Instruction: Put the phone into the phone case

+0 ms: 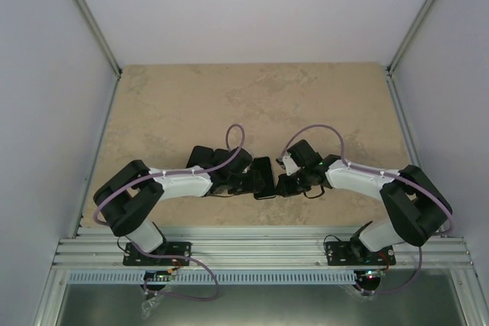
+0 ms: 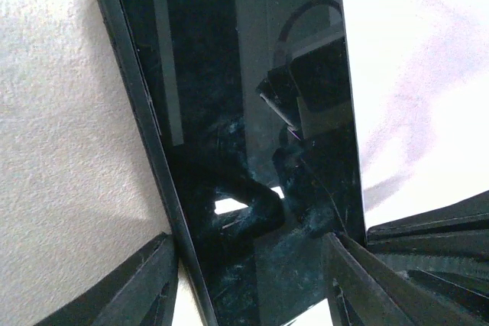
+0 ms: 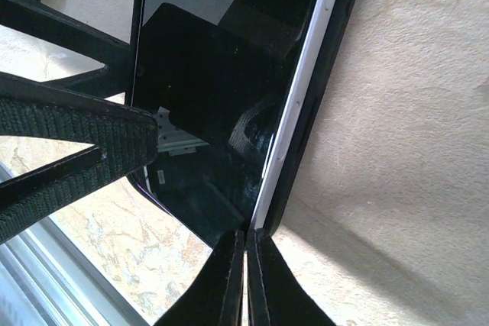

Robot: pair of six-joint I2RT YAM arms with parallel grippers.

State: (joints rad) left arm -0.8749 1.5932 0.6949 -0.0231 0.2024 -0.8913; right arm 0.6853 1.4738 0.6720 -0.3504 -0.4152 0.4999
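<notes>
Beige table, phone sat mid-scene by the near edge, white side against the black phone case. Left gripper straddled it, I couldn't tell if it gripped. Right gripper was pinched closed at its corner.

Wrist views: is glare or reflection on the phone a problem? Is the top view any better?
Left wrist: the glossy phone is full of dark reflections, and the upper right is blown out white. Right wrist: the phone reflects too, while the table keeps sharp texture. Top external: evenly lit, but the phone is small, dark and hard to outline.
</notes>
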